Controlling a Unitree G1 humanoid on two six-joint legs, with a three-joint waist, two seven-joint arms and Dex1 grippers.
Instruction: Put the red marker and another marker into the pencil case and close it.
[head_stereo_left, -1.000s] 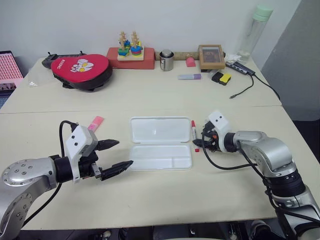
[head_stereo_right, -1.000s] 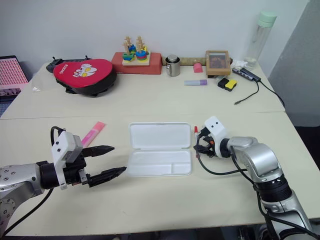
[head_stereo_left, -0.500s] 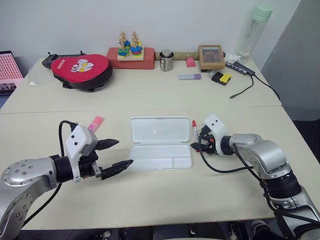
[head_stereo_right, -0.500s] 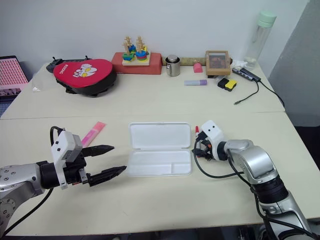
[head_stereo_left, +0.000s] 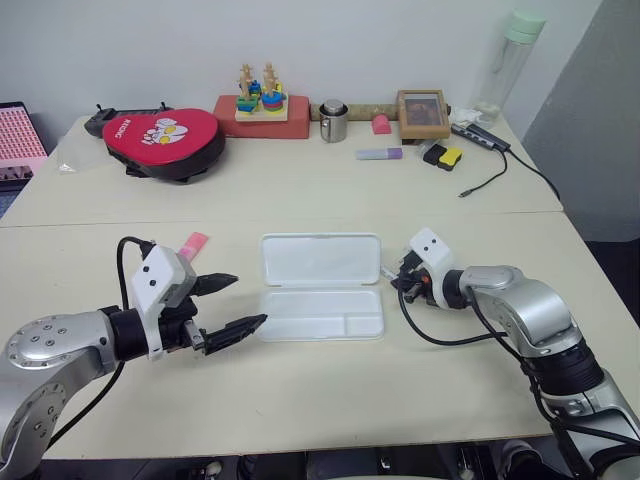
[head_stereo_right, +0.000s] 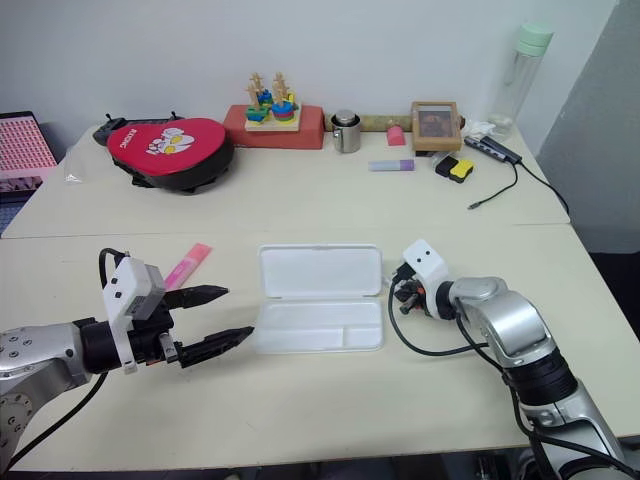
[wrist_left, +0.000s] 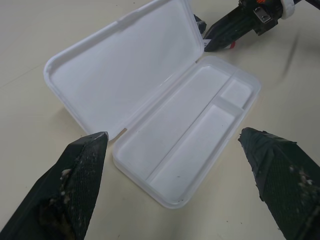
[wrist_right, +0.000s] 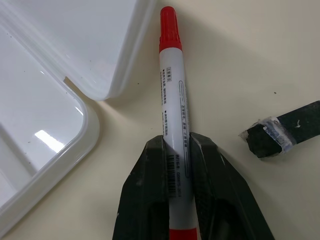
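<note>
The pencil case (head_stereo_left: 322, 316) lies open in the middle of the table, its lid (head_stereo_left: 320, 260) flat behind the divided tray, which holds nothing. The red marker (wrist_right: 172, 100) lies just beside the case's right edge with its red cap pointing away. My right gripper (wrist_right: 177, 141) is shut on its white barrel, and the head views show that gripper (head_stereo_left: 405, 281) at the case's right side. The pink highlighter (head_stereo_left: 192, 245) lies on the table left of the lid. My left gripper (head_stereo_left: 248, 300) hovers open left of the tray, with nothing between its fingers.
Along the table's far side are a red paw-print pad (head_stereo_left: 165, 135), a stacking toy on a red box (head_stereo_left: 260, 100), a metal cup (head_stereo_left: 333, 120), a framed picture (head_stereo_left: 423, 113), a lilac marker (head_stereo_left: 380, 153), a yellow-and-black item (head_stereo_left: 443, 155), a cable (head_stereo_left: 490, 175) and a bottle (head_stereo_left: 510, 60).
My right gripper's fingers have closed onto the red marker's barrel. The left arm has not moved.
</note>
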